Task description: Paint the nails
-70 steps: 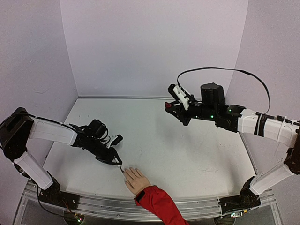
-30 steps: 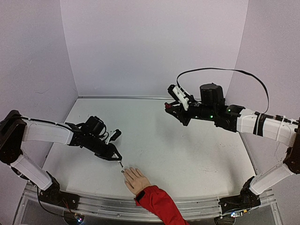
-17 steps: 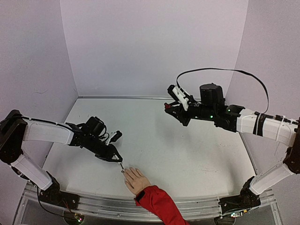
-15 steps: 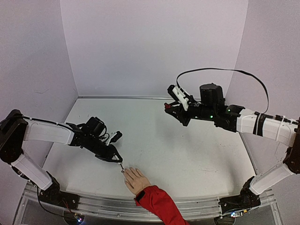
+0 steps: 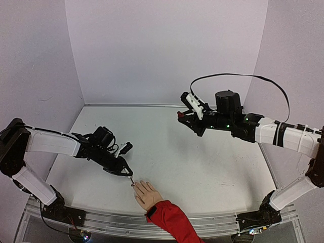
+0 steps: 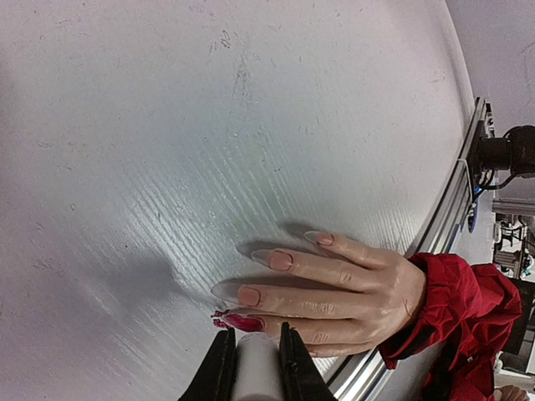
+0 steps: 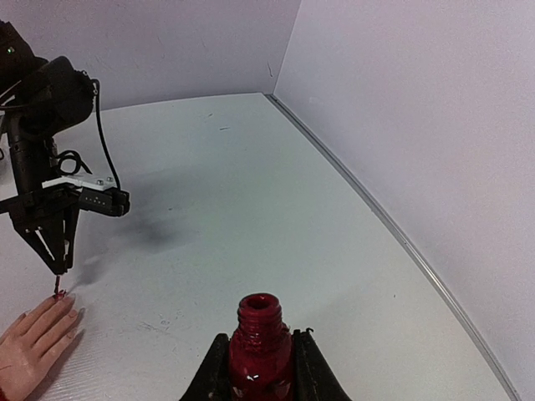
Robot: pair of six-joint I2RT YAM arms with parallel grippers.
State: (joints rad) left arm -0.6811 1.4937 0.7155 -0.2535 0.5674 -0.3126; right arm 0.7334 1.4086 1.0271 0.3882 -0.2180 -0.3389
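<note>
1. Looking through the left wrist camera, I see the left claw [image 6: 255,361] closed almost fully, its two black fingers [image 6: 220,372] pinching a white brush cap [image 6: 255,376] from both sides.
2. Below that cap, a patch of dark red [image 6: 236,320] sits at the tip of the mannequin hand's [image 6: 351,288] finger nearest the claw. I cannot separate bristles from painted nail there, but the brush end is at that fingertip.
3. The nails [image 6: 281,261] on the next three fingers look bare pink-beige, with no red on them.
4. From overhead, the mannequin hand lies flat and palm down on the white table [image 5: 202,167] near its front edge. Its fingers point up and left toward the left claw, and its red sleeve [image 5: 172,217] trails off toward the rail.
5. The left claw angles down over the table just up-left of those fingertips, with a thin brush stem [image 5: 130,178] bridging the gap.
6. My right claw [image 7: 261,368] is closed down snugly on a dark-red polish bottle [image 7: 261,334], gripped at its body from both sides.
7. That bottle stands upright with its threaded neck open and no cap on it.
8. Overhead, the right claw hangs above the far middle of the table, well apart from the mannequin hand.
</note>
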